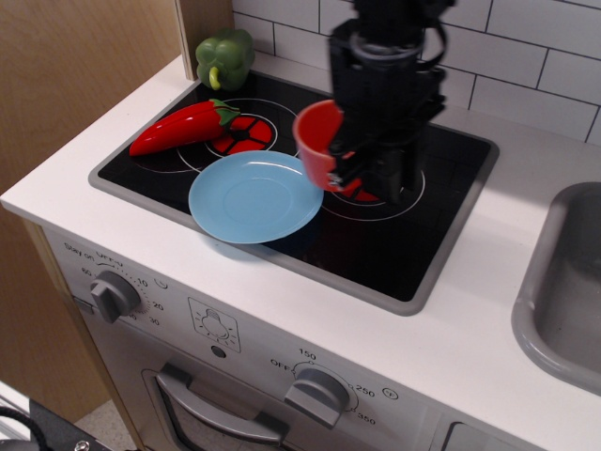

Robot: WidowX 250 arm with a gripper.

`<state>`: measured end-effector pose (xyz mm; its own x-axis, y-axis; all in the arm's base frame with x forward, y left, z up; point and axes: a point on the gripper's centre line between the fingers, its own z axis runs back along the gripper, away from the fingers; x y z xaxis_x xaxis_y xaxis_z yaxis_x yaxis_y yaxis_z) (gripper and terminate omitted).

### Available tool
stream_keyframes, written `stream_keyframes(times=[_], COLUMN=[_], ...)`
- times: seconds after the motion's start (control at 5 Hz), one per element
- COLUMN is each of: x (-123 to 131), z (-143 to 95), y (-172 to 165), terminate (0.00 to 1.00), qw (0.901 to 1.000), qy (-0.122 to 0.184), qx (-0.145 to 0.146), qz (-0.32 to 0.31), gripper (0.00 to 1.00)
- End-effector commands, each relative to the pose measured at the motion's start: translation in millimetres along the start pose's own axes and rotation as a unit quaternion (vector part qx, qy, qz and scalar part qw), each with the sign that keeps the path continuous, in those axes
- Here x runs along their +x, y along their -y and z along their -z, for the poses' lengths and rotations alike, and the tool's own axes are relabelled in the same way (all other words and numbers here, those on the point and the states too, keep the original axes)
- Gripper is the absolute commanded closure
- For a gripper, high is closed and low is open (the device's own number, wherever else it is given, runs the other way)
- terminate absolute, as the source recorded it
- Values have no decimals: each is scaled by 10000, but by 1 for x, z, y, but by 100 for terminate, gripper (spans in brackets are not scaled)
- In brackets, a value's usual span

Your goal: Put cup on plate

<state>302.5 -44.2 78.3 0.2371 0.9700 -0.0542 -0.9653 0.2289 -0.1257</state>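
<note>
The red cup [316, 141] hangs in the air, tilted a little, held at its right side by my black gripper [352, 162], which is shut on it. The cup is above the stove, just past the right rim of the light-blue plate [255, 196]. The plate lies flat at the front of the black stovetop [432, 235], with nothing on it. The cup's handle is hidden behind the gripper.
A red chili pepper [185, 127] lies on the left burner. A green bell pepper [225, 57] stands at the back left corner. A grey sink [563, 291] is at the right. Oven knobs [115, 299] are on the front panel below.
</note>
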Motion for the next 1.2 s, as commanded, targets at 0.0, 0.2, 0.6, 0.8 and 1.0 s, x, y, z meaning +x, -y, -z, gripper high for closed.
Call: stream_keyframes(times=[0.0,0.2,0.6,0.8,1.0], x=[41,54,56,51,49], z=[-18,-15,-6,-4,-2], y=[-6,-14,-29,-32,-35], terminate=[0,0,0,0,0], qw=[9990,9985,9985,9984,9988], qy=[-106,-199,-373,-424,-361], qx=[-336,-267,163,199,194], qz=[-282,-431,-370,-322,-252], gripper=[100,100,100,100,0])
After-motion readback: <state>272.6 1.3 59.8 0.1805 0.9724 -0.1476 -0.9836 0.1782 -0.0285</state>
